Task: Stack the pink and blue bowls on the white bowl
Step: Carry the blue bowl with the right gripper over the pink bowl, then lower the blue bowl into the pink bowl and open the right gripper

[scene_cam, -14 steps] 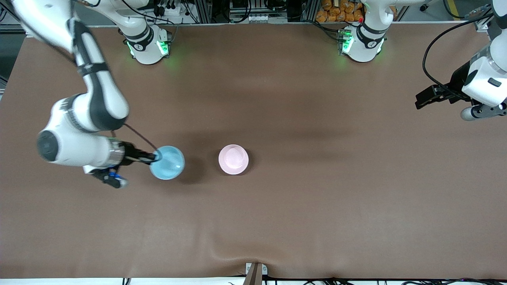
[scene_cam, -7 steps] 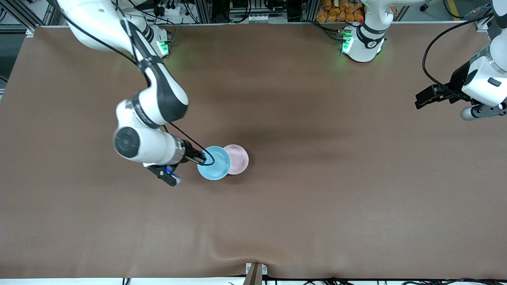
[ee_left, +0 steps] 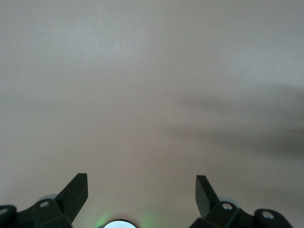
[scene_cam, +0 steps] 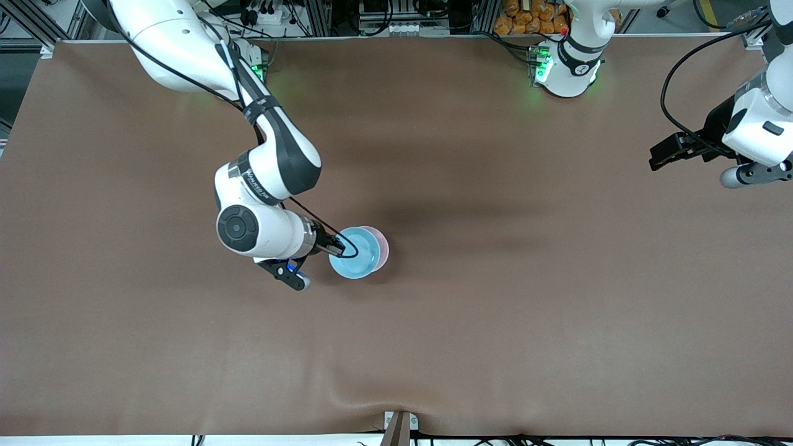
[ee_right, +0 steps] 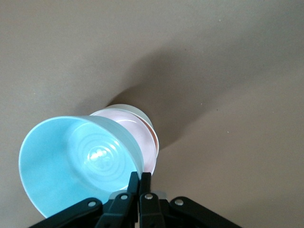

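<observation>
My right gripper [scene_cam: 337, 248] [ee_right: 140, 178] is shut on the rim of the light blue bowl [scene_cam: 356, 254] [ee_right: 71, 161] and holds it tilted above the table's middle. The blue bowl hangs over the pink bowl [scene_cam: 381, 241] [ee_right: 146, 137] and covers most of it, leaving only a pink crescent toward the left arm's end. In the right wrist view a whitish rim of the white bowl [ee_right: 129, 109] shows under the pink bowl, which sits in it. My left gripper [scene_cam: 658, 158] [ee_left: 141, 187] waits open over bare table at the left arm's end, holding nothing.
The brown table mat [scene_cam: 495, 322] spreads wide around the bowls. The two arm bases [scene_cam: 567, 68] stand along the edge farthest from the front camera. A small bracket [scene_cam: 399, 424] sits at the nearest edge.
My right arm has carried the blue bowl from the right arm's end toward the middle, until it overlaps the pink bowl. The left arm has not moved.
</observation>
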Robot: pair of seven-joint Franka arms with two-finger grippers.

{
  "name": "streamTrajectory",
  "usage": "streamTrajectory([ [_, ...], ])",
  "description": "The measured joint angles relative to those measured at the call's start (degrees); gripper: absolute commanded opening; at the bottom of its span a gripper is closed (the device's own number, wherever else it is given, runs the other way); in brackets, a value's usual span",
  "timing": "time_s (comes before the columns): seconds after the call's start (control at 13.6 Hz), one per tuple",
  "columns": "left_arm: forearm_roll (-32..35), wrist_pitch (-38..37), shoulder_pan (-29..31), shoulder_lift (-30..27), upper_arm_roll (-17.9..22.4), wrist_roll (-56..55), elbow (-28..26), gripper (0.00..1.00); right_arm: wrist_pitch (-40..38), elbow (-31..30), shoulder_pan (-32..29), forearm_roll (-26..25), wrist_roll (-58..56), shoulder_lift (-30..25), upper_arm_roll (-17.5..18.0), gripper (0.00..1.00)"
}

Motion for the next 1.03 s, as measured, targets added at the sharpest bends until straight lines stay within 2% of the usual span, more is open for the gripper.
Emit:
streamTrajectory([
  [0.3, 0.0, 0.0, 0.0, 0.0, 0.0, 0.0, -0.1, 1.0, 5.3, -3.4, 1.4, -0.1, 0.1, 0.7, -0.1, 0.0],
  [0.66, 0.0, 0.0, 0.0, 0.0, 0.0, 0.0, -0.1, 1.0, 5.8, -5.3, 1.9, -1.5, 0.1, 1.1, -0.1, 0.0],
  [1.03, 0.0, 0.0, 0.0, 0.0, 0.0, 0.0, -0.1, 1.0, 9.7, -7.3, 3.5, -1.6, 0.1, 1.3, -0.1, 0.0],
])
